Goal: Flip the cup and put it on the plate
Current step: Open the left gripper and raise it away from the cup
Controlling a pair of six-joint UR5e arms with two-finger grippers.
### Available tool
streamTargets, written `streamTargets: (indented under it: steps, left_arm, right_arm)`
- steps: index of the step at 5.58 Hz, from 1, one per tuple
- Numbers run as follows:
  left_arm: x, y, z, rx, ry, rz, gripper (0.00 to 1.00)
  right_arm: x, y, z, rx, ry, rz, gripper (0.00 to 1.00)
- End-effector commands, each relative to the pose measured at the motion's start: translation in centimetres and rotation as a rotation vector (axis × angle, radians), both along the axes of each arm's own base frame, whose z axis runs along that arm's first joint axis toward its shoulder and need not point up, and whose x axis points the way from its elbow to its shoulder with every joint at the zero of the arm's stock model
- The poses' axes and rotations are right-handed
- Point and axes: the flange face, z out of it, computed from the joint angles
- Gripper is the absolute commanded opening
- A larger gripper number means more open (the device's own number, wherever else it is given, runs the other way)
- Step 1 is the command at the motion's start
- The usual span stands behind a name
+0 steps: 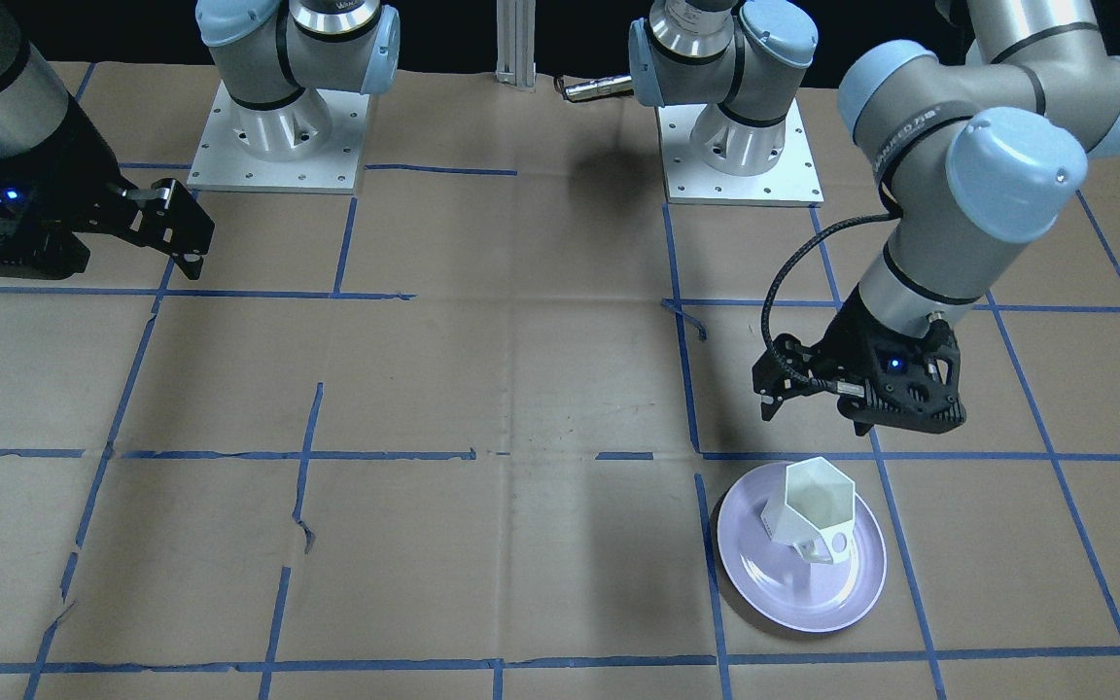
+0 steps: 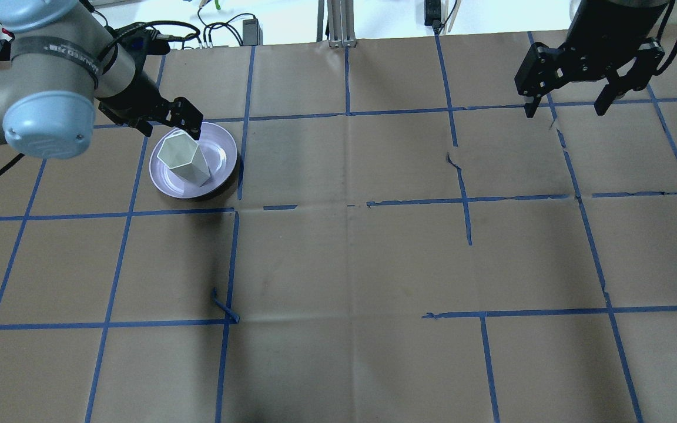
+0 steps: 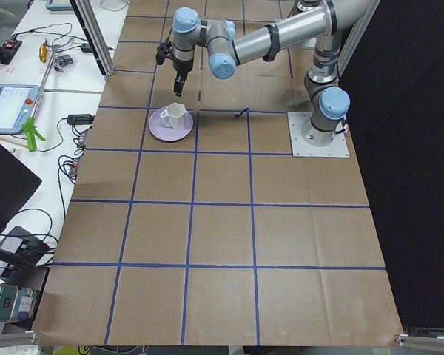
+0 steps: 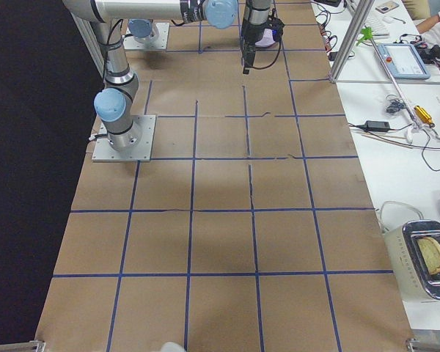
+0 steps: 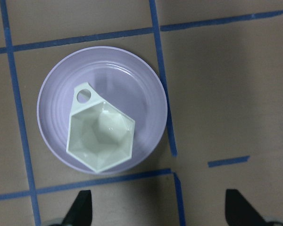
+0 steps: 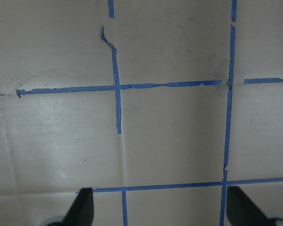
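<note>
The white faceted cup (image 1: 818,510) stands upright, mouth up, on the lavender plate (image 1: 764,574). Its handle points away from the robot. My left gripper (image 1: 813,418) hangs open and empty high above the plate, clear of the cup. In the overhead view the cup (image 2: 183,155) sits on the plate (image 2: 221,153) below the left gripper (image 2: 169,132). The left wrist view looks straight down into the cup (image 5: 101,136) on the plate (image 5: 132,80), with the fingertips (image 5: 82,202) wide apart. My right gripper (image 2: 565,108) is open and empty, far off.
Brown paper with blue tape grid lines (image 2: 350,202) covers the table. The two arm bases (image 1: 273,146) stand at the robot's side. The right wrist view shows only paper and tape below the right gripper (image 6: 160,207). Cables and a bench lie beyond the far edge.
</note>
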Motion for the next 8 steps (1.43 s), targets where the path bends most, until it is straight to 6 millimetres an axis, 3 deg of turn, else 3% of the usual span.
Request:
streamTargets:
  steps: [1,2,3,8]
  left_arm:
    - [-3.1,3.0,9.0,0.077,0.008,0.086,0.99]
    - [-3.2,4.7,10.7,0.089,0.014,0.163,0.99]
    - [-2.7,6.4,10.8,0.120,-0.059,0.176,0.99]
    - [-2.7,7.6,10.5,0.125,-0.076,0.178,0.99]
  right_arm:
    - [0.0,0.0,0.0,0.000,0.000,0.000,1.00]
    - [0.0,0.0,0.0,0.000,0.000,0.000,1.00]
    - [0.0,0.0,0.0,0.000,0.000,0.000,1.00]
    - [0.0,0.0,0.0,0.000,0.000,0.000,1.00]
